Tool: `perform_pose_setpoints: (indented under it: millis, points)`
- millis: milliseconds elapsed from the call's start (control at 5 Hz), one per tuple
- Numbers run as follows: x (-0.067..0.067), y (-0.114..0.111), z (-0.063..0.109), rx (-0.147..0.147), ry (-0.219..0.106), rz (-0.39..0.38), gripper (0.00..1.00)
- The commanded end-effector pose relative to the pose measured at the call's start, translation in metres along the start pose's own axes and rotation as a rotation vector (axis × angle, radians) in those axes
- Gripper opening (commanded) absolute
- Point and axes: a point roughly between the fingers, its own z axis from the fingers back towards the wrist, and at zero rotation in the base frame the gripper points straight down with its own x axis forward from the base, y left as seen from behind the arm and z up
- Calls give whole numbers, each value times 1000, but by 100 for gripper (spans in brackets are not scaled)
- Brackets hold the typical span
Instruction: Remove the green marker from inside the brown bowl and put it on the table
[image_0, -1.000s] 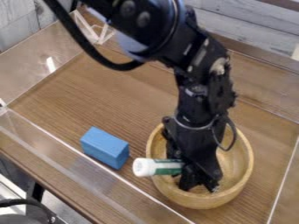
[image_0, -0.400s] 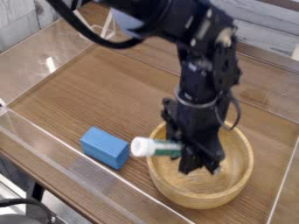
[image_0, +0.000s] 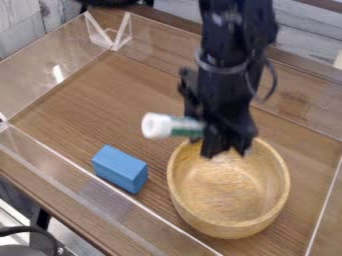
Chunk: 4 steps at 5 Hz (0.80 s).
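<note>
The green marker (image_0: 170, 126) hangs in the air a little left of the middle of the frame, lying roughly level, with its rounded white end pointing left and its green band running into the black gripper (image_0: 218, 148) on the right. The gripper's fingers are clamped around the marker's right-hand part, which they hide. The picture is motion-blurred, and no writing or brand can be read on the marker's label.

Just below and to the right of the marker sits the brown bowl (image_0: 194, 210), a round light wooden bowl with a thick rim, in the lower right of the frame. Its inside shows pale grain. The marker is above the bowl's upper left rim and clear of it, not touching the wood.

The black robot arm (image_0: 235, 40) comes down from the top middle of the frame, pointing straight down at the bowl's upper edge.

A blue rectangular block (image_0: 120, 167) lies on the table (image_0: 107, 95) at lower left, just beside the bowl's left rim but apart from it. The table is a brown wood-grain surface, edged by clear acrylic walls (image_0: 40, 60) along the left and bottom of the frame.

Compared with a second ago, the marker has risen: then it lay low inside the bowl with its white end poking over the left rim, gripped by the same fingers. The arm now stands higher and more upright. The bowl and the blue block have not moved.
</note>
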Motion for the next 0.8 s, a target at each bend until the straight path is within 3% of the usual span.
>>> perform_pose_setpoints:
  millis: [0,400,600]
  points:
    - [9,17,34,35,-60,20,0]
    - [2,30,34,48,-94,-44,0]
    - [2,45,30,56,-103,-130,100]
